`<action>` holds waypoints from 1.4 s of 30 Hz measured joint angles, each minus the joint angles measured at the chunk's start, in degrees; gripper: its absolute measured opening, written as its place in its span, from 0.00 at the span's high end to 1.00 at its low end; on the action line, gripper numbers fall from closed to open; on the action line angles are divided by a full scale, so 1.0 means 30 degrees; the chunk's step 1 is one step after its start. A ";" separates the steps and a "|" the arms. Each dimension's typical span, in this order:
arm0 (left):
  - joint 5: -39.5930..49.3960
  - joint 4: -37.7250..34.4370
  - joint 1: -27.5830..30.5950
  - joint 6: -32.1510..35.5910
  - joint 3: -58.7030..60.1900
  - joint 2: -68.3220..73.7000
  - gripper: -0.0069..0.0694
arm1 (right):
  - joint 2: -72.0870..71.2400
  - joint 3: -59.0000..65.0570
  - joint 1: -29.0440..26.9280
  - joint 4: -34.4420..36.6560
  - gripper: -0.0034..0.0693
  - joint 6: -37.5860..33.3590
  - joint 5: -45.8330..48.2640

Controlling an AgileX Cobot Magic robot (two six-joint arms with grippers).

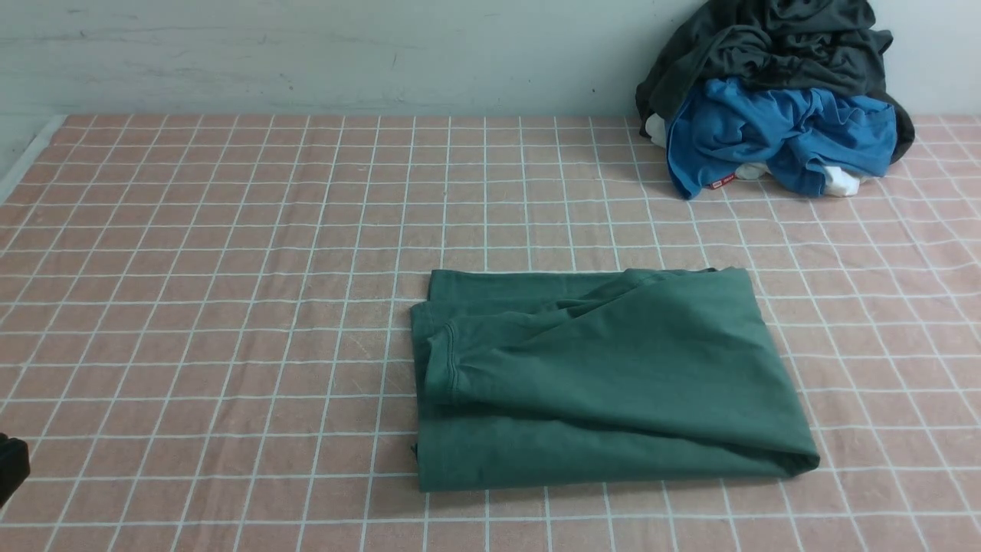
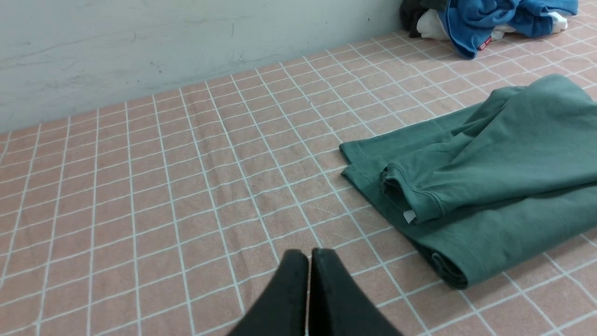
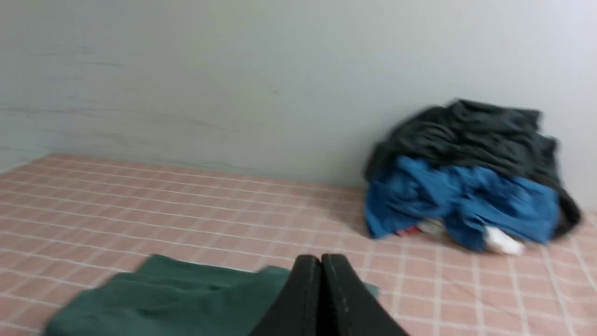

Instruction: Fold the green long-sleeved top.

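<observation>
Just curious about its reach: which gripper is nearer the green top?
Probably right: the right gripper hangs just before the green top; the left gripper sits well off its left.

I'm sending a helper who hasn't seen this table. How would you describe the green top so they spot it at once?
On the pink checked tablecloth, look near the front, right of centre. The green long-sleeved top lies there folded flat, alone; the heap of clothes by the back wall is crumpled, dark grey and blue.

A pink tablecloth with a white grid pattern covers the work surface up to a pale grey wall. In the far right corner, a crumpled dark grey garment lies atop a rumpled blue garment, with white fabric poking out beneath.
</observation>
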 joint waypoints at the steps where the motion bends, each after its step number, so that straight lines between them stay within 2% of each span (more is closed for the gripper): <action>1: 0.0000 0.0000 0.0000 0.0000 0.0000 0.0000 0.91 | -0.0510 0.0904 -0.1399 0.0000 0.97 0.0334 -0.0133; 3: 0.0000 0.0000 0.0000 0.0000 0.0000 0.0000 0.91 | -0.1284 0.2038 -0.3135 -0.0019 0.97 0.0616 -0.0150; 6: 0.0000 0.0000 0.0000 0.0000 0.0000 0.0000 0.91 | -0.2313 0.3934 -0.4747 -0.0131 0.97 0.0901 -0.0248; 9: 0.0000 0.0000 0.0000 0.0000 0.0000 0.0000 0.91 | -0.3243 0.5373 -0.5154 -0.0412 0.97 0.1019 -0.0115; 21: 0.0151 0.0046 0.0000 0.0000 0.0000 -0.0015 0.91 | -0.3758 0.5601 -0.3487 -0.1706 0.97 0.1637 0.1114; 42: 0.0377 0.0046 0.0000 0.0000 0.0000 -0.0015 0.91 | -0.3768 0.5601 -0.3449 -0.1770 0.97 0.2108 0.1171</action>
